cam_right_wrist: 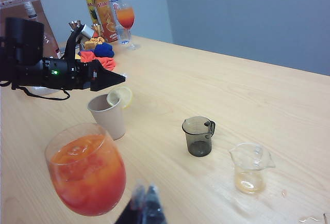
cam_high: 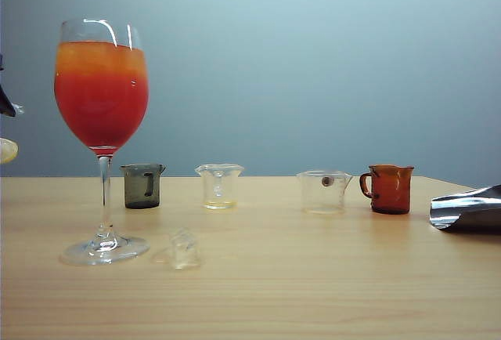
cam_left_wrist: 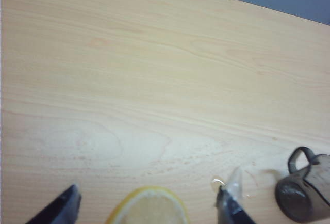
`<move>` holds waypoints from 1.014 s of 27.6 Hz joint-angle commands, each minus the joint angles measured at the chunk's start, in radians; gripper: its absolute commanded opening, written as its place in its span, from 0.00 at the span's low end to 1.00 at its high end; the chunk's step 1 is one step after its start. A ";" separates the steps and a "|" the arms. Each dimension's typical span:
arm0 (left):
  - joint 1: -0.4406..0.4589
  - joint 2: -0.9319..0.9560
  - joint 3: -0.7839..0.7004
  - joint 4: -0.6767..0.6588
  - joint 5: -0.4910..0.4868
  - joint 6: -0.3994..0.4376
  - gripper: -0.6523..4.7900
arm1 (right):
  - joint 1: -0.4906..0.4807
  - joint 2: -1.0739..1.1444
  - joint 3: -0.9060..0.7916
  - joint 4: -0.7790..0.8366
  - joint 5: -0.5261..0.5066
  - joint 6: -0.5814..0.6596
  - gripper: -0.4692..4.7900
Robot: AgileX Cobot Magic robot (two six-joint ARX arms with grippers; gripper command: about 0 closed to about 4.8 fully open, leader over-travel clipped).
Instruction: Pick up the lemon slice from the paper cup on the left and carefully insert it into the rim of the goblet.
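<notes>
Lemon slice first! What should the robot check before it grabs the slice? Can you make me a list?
1. Left gripper open: ok, jaws wide apart.
2. Thin round pale-yellow lemon slice between the jaws: ok, no finger touching it.
3. Slice at the rim of the beige paper cup: ok.
4. Tall clear goblet of red-orange drink upright, rim free: ok.
5. Right gripper far from the goblet: no, close to it.
6. Right gripper open or shut: shut.

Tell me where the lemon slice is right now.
The lemon slice sits over the paper cup, at the left gripper, left of the goblet; the exterior view catches only its edge.
</notes>
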 commanded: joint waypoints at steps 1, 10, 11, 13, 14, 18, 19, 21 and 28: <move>0.000 0.039 0.003 0.042 0.005 0.004 0.76 | 0.002 -0.002 0.004 0.016 0.002 -0.003 0.08; 0.001 0.099 0.003 0.086 0.004 0.004 0.75 | 0.003 -0.003 0.004 0.007 0.001 -0.003 0.08; 0.000 0.101 0.003 0.085 0.006 0.004 0.74 | 0.003 -0.003 0.004 0.008 0.002 -0.003 0.08; 0.001 0.101 0.003 0.078 0.010 0.004 0.65 | 0.003 -0.003 0.004 0.008 0.002 -0.003 0.08; 0.001 0.101 0.003 0.078 0.022 0.004 0.50 | 0.002 -0.003 0.004 0.009 0.002 -0.003 0.08; 0.001 0.101 0.003 0.078 0.038 0.006 0.26 | 0.003 -0.003 0.004 0.009 0.003 -0.003 0.08; 0.001 0.101 0.003 0.079 0.043 0.008 0.25 | 0.003 -0.003 0.004 0.010 0.002 -0.003 0.08; 0.001 0.101 0.004 0.084 0.059 0.008 0.20 | 0.002 -0.003 0.004 0.009 0.003 -0.004 0.08; 0.001 0.097 0.004 0.143 0.117 0.008 0.11 | 0.003 -0.003 0.004 0.008 0.005 -0.011 0.08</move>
